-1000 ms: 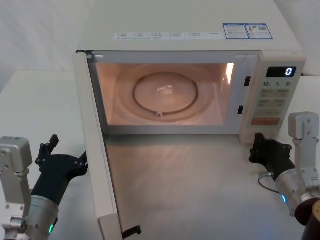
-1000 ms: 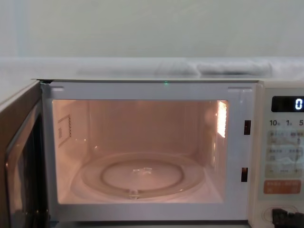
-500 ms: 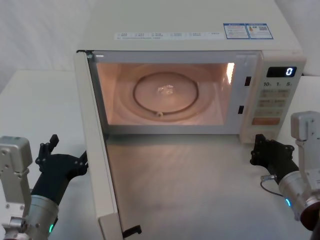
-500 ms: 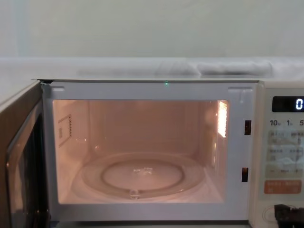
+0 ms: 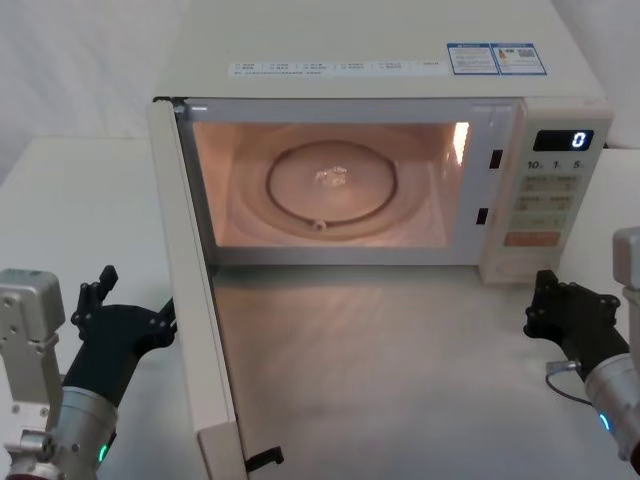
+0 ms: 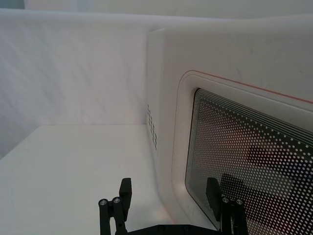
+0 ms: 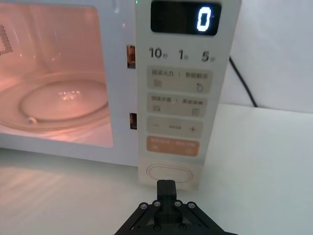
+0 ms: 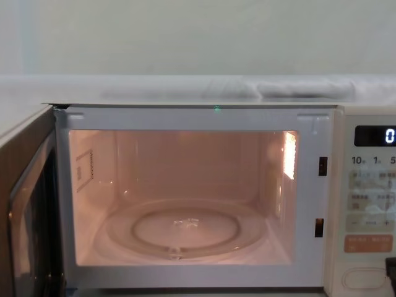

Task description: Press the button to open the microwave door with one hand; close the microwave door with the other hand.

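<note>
The microwave door (image 5: 196, 330) stands swung wide open to the left, and its dotted dark window (image 6: 244, 161) faces my left arm. My left gripper (image 5: 135, 302) is open just outside the door's outer face, with its tips (image 6: 169, 186) close to the window's edge; whether they touch the door is not clear. The wide cream button (image 7: 168, 174) sits at the bottom of the control panel, also visible as the button (image 8: 364, 278) low on the right. My right gripper (image 7: 165, 185) is shut, empty, and a short way in front of the button, clear of it (image 5: 548, 300).
The cavity is lit, with a glass turntable (image 5: 330, 188) inside. Above the button are an orange key (image 7: 174, 146), pale keys and a display (image 7: 186, 18) reading 0. A black cable (image 7: 242, 83) runs behind the microwave on the right. White tabletop (image 5: 380, 370) stretches in front.
My right gripper has drawn back from the button, toward me and to the right. The door and my left gripper have stayed where they were.
</note>
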`<action>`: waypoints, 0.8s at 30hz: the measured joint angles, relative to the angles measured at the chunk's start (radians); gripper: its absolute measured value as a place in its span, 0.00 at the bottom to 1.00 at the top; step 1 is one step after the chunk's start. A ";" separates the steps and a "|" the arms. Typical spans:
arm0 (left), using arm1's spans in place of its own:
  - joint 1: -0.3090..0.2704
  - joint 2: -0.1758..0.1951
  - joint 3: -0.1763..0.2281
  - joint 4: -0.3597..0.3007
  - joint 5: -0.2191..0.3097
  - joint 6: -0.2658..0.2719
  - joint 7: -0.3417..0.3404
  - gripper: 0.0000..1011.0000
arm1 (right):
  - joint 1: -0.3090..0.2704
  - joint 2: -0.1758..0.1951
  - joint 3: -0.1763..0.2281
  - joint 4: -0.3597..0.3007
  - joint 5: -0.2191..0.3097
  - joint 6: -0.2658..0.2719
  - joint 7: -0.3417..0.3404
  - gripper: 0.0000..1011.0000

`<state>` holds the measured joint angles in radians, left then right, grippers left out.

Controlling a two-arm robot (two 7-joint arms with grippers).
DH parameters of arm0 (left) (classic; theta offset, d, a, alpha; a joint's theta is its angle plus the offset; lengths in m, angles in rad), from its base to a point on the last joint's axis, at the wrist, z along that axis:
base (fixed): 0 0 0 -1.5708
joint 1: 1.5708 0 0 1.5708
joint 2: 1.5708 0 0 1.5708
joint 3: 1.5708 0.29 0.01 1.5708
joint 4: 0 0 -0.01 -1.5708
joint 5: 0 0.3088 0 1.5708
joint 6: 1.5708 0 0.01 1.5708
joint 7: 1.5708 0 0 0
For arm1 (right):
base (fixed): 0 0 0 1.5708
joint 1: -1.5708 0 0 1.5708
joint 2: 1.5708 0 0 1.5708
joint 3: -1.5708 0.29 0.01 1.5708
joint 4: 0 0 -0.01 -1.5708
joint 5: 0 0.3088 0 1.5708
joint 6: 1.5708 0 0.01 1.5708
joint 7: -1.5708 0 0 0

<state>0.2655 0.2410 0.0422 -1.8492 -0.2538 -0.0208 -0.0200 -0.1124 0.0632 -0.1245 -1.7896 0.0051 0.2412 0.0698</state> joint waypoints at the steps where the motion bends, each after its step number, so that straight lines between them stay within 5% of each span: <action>1: 0.000 0.000 0.000 0.000 0.000 0.000 0.000 0.99 | -0.012 -0.001 0.001 -0.016 -0.004 -0.002 -0.003 0.00; 4: 0.000 0.000 0.000 0.000 0.000 0.000 0.000 0.99 | -0.028 -0.003 0.004 -0.036 -0.011 -0.018 -0.007 0.00; 13: 0.000 0.000 0.000 0.000 0.000 0.000 0.000 0.99 | -0.091 0.009 0.006 -0.094 -0.022 -0.180 0.007 0.00; 24: 0.000 0.000 0.000 0.000 0.000 0.000 0.000 0.99 | -0.152 0.011 0.054 -0.131 0.043 -0.234 0.020 0.00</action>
<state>0.2655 0.2410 0.0422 -1.8492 -0.2538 -0.0208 -0.0199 -0.2647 0.0744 -0.0707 -1.9202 0.0481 0.0069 0.0903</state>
